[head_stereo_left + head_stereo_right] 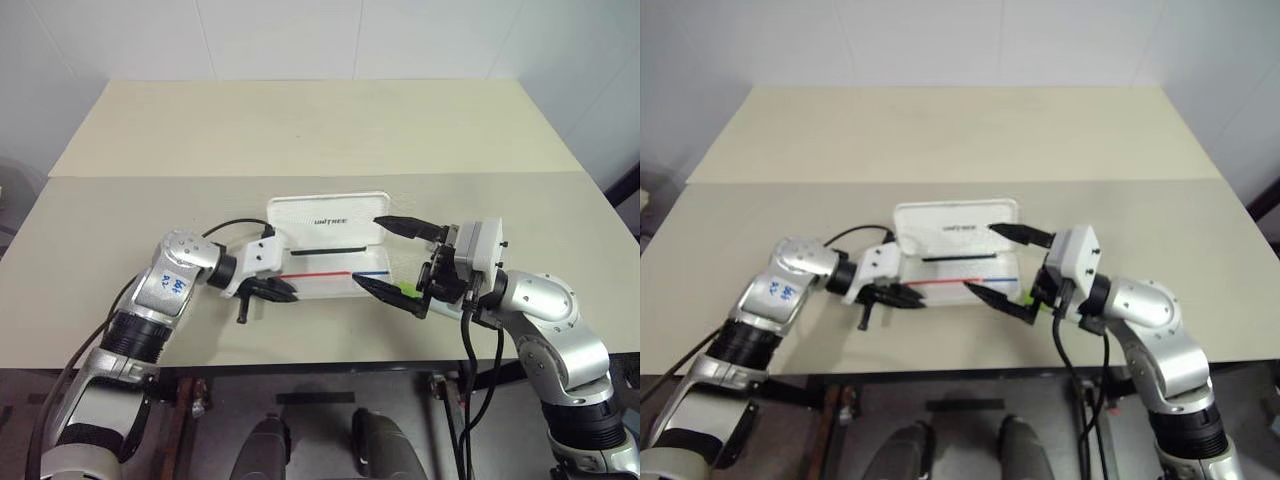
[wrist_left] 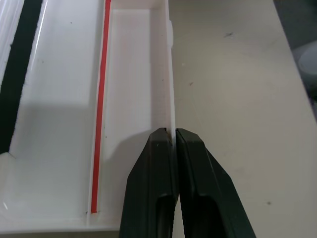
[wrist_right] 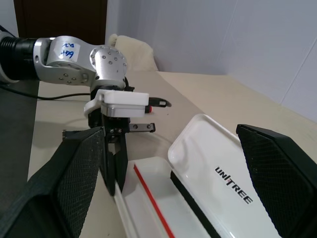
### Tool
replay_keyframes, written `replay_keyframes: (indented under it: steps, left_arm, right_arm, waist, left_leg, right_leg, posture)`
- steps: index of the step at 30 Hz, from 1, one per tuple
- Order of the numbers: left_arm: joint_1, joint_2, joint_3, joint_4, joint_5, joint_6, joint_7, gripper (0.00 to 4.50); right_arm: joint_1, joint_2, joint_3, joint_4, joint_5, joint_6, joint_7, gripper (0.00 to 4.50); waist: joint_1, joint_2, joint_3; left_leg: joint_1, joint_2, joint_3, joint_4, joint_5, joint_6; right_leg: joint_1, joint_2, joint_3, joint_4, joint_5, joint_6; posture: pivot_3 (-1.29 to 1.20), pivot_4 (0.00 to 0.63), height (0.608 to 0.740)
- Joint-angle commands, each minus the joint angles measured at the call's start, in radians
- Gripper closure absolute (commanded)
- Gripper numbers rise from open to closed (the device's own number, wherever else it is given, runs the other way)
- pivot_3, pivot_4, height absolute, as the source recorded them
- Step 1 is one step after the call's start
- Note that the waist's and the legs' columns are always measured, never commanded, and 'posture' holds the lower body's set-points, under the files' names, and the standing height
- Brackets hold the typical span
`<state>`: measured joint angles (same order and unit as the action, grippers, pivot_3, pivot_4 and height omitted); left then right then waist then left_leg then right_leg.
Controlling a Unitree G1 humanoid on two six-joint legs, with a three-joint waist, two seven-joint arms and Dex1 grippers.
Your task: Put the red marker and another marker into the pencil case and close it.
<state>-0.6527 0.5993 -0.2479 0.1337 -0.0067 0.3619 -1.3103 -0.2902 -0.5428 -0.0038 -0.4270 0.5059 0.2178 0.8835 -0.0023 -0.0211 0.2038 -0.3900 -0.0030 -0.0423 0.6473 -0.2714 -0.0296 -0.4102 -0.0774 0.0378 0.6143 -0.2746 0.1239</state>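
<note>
Silver jointed arms end in white wrist housings with black ribbed fingers [image 1: 392,292], trailing black cables.

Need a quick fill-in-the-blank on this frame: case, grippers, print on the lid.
1. The pencil case on the table lies ____.
2. The left gripper, at the case's front wall, is ____.
3. The right gripper is ____.
4. The lid's print reads ____.

Missing words: open; shut; open; UNITREE

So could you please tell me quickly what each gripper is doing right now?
Left gripper: shut, holding the pencil case's front wall.
Right gripper: open, empty.
</note>
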Motion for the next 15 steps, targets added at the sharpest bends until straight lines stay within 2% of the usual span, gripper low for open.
replay_keyframes:
  steps: [1, 6, 10, 15]
  left_arm:
    - [0.017, 0.005, -0.026, -0.04, -0.011, 0.027, 0.008, 4.48]
    - [0.007, 0.006, -0.024, -0.021, -0.003, 0.061, 0.043, 4.48]
    - [-0.005, -0.003, -0.023, -0.016, -0.007, 0.067, 0.061, 3.33]
    - [-0.009, -0.012, -0.024, -0.018, -0.017, 0.058, 0.073, 1.64]
  right_arm:
    - [-0.005, 0.008, -0.002, -0.021, 0.003, -0.018, -0.005, 0.0]
    - [-0.005, 0.012, -0.005, -0.021, 0.002, -0.018, -0.005, 0.0]
    - [-0.009, 0.016, -0.003, -0.017, -0.002, -0.019, -0.006, 0.0]
    - [-0.01, 0.018, -0.005, -0.015, -0.003, -0.02, -0.007, 0.0]
  waist:
    - [0.0, 0.0, 0.0]
    - [-0.001, 0.0, 0.0]
    - [-0.001, 0.0, 0.0]
    - [-0.002, 0.0, 0.0]
  left_leg:
    - [0.0, 0.0, 0.0, 0.0, 0.0, 0.0]
    - [0.001, 0.0, 0.0, 0.0, 0.0, 0.0]
    - [0.001, 0.0, 0.0, 0.0, 0.0, 0.0]
    - [0.003, 0.0, 0.0, 0.0, 0.001, -0.001]
  right_leg:
    - [0.0, 0.0, 0.0, 0.0, 0.0, 0.0]
    - [0.0, 0.0, 0.0, 0.001, 0.0, 0.0]
    - [0.0, 0.0, 0.0, 0.003, 0.0, -0.001]
    - [0.0, 0.0, 0.0, 0.005, -0.001, -0.002]
  posture:
    - [0.0, 0.15, 0.74]
    - [0.0, 0.15, 0.74]
    - [0.0, 0.15, 0.74]
    - [0.0, 0.15, 0.74]
